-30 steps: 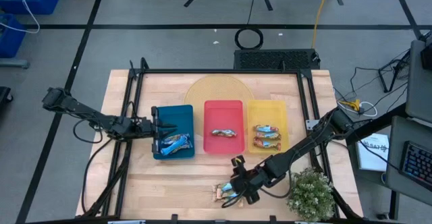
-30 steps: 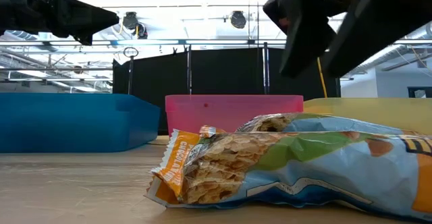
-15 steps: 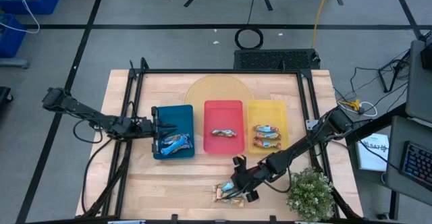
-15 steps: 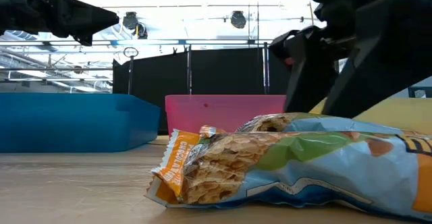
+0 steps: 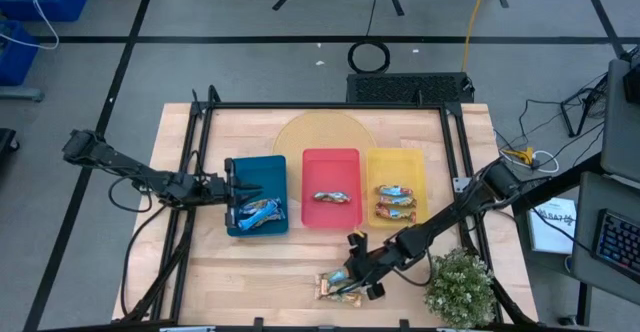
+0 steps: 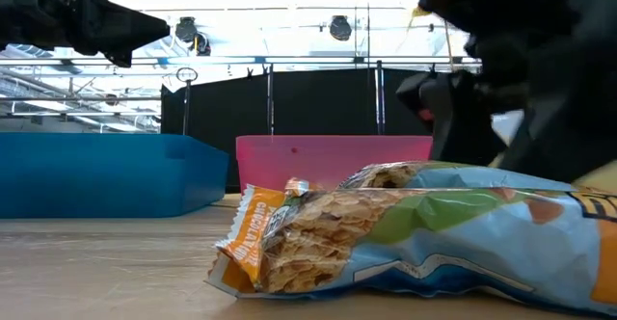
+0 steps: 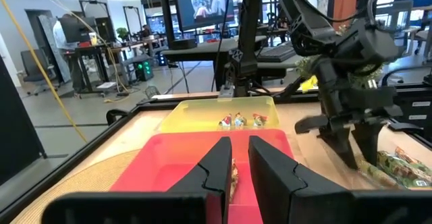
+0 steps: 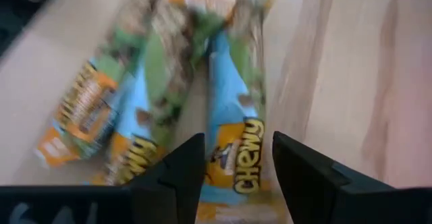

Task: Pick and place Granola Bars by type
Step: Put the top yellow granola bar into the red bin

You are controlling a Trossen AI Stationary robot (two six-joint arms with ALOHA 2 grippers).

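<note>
Three tan-and-light-blue bars point(image 5: 335, 285) lie flat, side by side, on the table near its near edge; they fill the low view point(image 6: 386, 228). My right gripper point(image 5: 355, 272) point(image 8: 233, 173) is open just over them. Its fingers stand on either side of one bar point(image 8: 233, 143), and I cannot tell whether they touch it. Blue bars point(image 5: 260, 212) lie in the blue tray point(image 5: 250, 172), a silver-grey and brown bar point(image 5: 333, 197) in the red tray point(image 5: 331, 162), and tan-and-light-blue bars point(image 5: 395, 200) in the yellow tray point(image 5: 396, 162). My left gripper point(image 5: 232, 190) point(image 7: 239, 160) waits at the blue tray's left rim, slightly open and holding nothing.
A potted plant point(image 5: 460, 287) stands at the table's near right corner, close beside my right arm. A round tan mat point(image 5: 325, 132) lies behind the trays. A black frame point(image 5: 330, 105) runs around the table. Bare wood shows between the trays and the loose bars.
My right gripper has come down toward the loose bars near the table's near edge and stayed open. In the low view it has dropped from above the pink tray's rim to just behind the bars. The bars have not moved.
</note>
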